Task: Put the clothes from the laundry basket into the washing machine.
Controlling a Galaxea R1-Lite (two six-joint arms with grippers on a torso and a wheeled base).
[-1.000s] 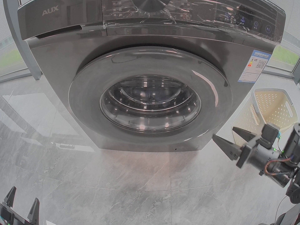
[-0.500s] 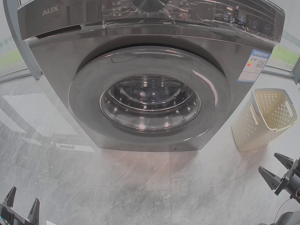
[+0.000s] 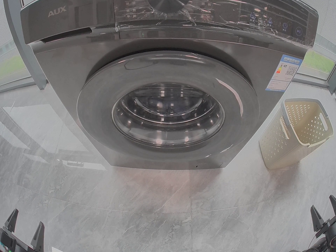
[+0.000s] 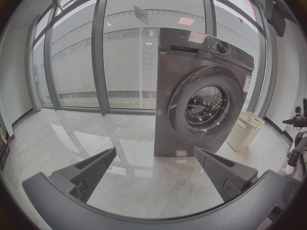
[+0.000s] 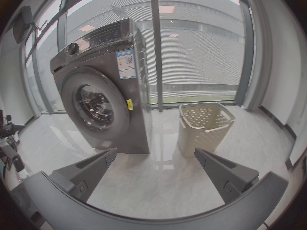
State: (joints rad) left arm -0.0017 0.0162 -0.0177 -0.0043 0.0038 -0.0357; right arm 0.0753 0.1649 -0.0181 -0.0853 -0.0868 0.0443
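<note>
We face a grey washer (image 3: 70, 74) with its round glass door (image 3: 168, 114) shut. A cream basket (image 3: 280, 144) stands upright on the floor (image 3: 157, 200) just beside the washer, on our right. Our left gripper (image 3: 25, 223) hangs low at our left, fingers spread. Our right gripper (image 3: 322, 207) hangs low at our right, apart from the basket, fingers likewise spread.

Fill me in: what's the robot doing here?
Nothing is being handled yet. The robot faces the washing machine, whose round door is shut. The laundry basket stands on the floor to the machine's right, and no clothes show in it. The left gripper and right gripper are both low, open and empty, well short of the machine and basket.
</note>
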